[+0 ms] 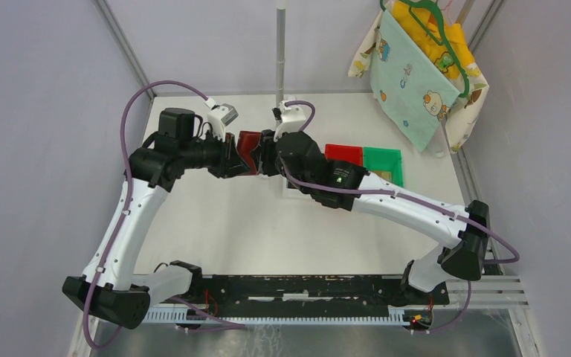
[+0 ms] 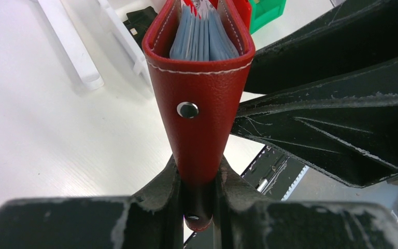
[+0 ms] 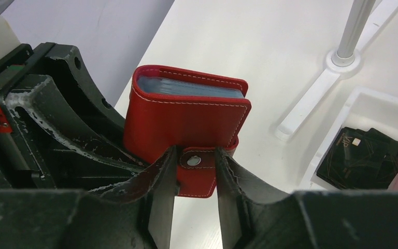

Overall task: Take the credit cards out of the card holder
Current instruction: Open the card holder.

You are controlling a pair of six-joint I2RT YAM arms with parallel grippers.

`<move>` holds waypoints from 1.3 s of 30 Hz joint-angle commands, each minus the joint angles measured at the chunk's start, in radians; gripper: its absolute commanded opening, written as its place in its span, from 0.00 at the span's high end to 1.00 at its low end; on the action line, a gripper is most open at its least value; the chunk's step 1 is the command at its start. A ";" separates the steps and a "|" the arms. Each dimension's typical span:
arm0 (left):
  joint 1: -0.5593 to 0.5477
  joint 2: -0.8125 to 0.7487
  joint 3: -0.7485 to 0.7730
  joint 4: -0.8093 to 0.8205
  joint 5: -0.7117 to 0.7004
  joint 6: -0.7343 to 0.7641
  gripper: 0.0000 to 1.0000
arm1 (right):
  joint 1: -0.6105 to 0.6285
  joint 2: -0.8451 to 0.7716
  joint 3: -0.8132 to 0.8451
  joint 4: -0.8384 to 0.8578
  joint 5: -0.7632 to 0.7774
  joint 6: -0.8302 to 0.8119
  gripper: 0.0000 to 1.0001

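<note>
- My left gripper (image 2: 199, 176) is clamped on the bottom edge of the card holder (image 2: 202, 104), which stands upright.
- The holder hangs above the table (image 1: 268, 230), between my two wrists.
- The clear plastic sleeves, grey-blue edges, sit packed inside it.
- My right gripper (image 3: 196, 158) flanks the snap tab (image 3: 199, 184), jaws close to both sides. They do not pinch it yet.

Quick headcount, bench edition

One red card holder (image 3: 186, 122), two grippers (left gripper (image 2: 199, 179), right gripper (image 3: 196, 163)), and three containers: one red bin (image 1: 343, 154), one green bin (image 1: 383, 162), one white tray (image 3: 365, 98). One upright pole (image 1: 280, 52). Hanging cloths (image 1: 409, 82): at least three. Grey-blue plastic sleeves (image 2: 202, 36) are packed too tight to count, and so is the stack of black cards (image 3: 363, 158).
</note>
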 commanded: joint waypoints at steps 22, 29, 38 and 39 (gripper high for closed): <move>-0.005 -0.036 0.048 0.081 -0.041 -0.023 0.98 | 0.007 -0.078 -0.089 -0.009 0.150 0.010 1.00; -0.005 -0.043 0.061 0.081 -0.042 -0.022 0.98 | 0.007 -0.120 -0.126 -0.011 0.190 -0.006 1.00; -0.007 -0.043 0.090 0.081 0.086 -0.026 0.98 | -0.191 -0.233 -0.274 0.095 -0.206 -0.044 0.59; -0.005 -0.044 0.092 0.082 0.106 -0.026 0.98 | -0.224 -0.250 -0.299 0.125 -0.284 -0.046 0.44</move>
